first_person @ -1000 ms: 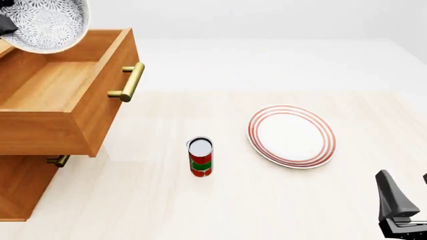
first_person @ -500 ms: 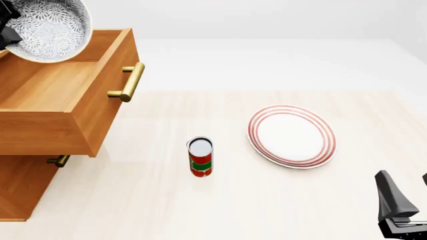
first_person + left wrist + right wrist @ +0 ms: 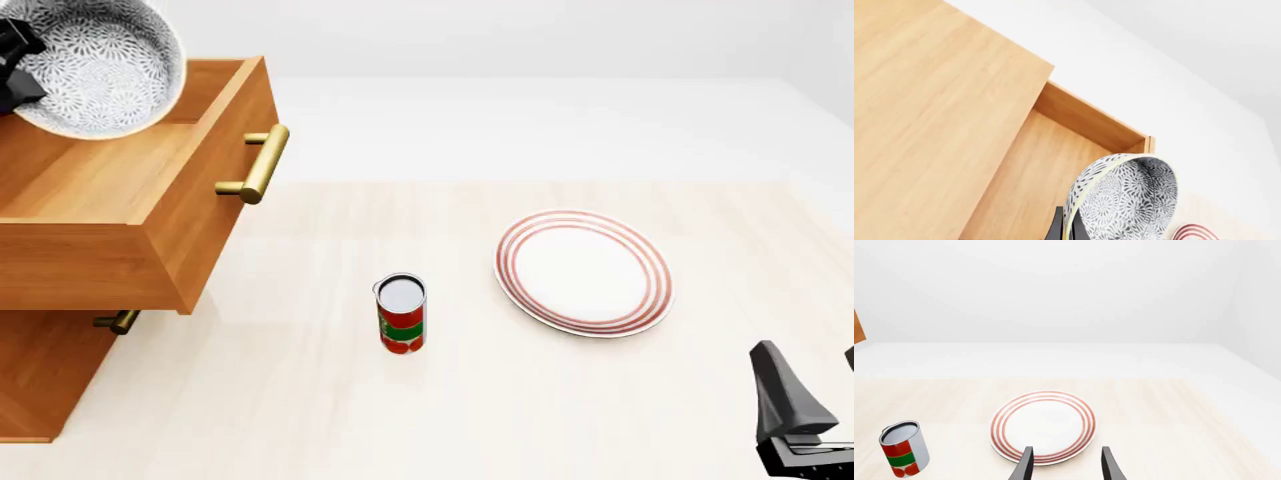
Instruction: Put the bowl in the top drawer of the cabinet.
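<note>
One bowl [image 3: 91,68], tipped on edge, hangs over the open top drawer [image 3: 120,190], its rim pinched by the left gripper [image 3: 1066,231]; right gripper [image 3: 1064,462] sits spread apart near the plate [image 3: 1043,426].

The speckled bowl [image 3: 96,62] hangs tilted above the open top drawer [image 3: 120,185] of the cabinet [image 3: 40,375].

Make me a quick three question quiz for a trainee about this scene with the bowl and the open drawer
1. True or false: the bowl already rests flat on the top drawer floor.
2. Which gripper grips the bowl's rim? A left B right
3. What stands on the table between the cabinet and the plate?

Key: 1 false, it is held tilted above the drawer; 2 A; 3 a red and green can.
</note>
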Available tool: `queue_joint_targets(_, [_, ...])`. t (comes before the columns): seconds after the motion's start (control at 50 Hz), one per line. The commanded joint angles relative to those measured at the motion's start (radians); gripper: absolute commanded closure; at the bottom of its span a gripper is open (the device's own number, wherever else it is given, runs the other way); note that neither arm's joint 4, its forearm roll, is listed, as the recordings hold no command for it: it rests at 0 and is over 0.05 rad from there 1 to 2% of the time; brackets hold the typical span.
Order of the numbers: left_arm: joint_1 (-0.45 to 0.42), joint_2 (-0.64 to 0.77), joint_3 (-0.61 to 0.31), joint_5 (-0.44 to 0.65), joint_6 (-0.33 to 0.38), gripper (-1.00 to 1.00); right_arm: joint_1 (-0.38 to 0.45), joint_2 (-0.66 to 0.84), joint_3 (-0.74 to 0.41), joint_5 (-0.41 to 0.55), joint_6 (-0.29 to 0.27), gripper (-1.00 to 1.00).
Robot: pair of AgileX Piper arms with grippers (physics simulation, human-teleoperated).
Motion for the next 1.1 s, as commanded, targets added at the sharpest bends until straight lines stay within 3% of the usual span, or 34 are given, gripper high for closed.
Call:
queue_joint_targets(0.02, [0.003,-0.001,0.011,-0.006,0.005,1.0,0.0,0.001,-0.001,0.001,0.0,-1.0])
queue_joint_targets(1.1, [0.014,0.036,0.063,-0.044,0.019,1.0,0.0,0.0,0.0,0.0,0.0,-1.0])
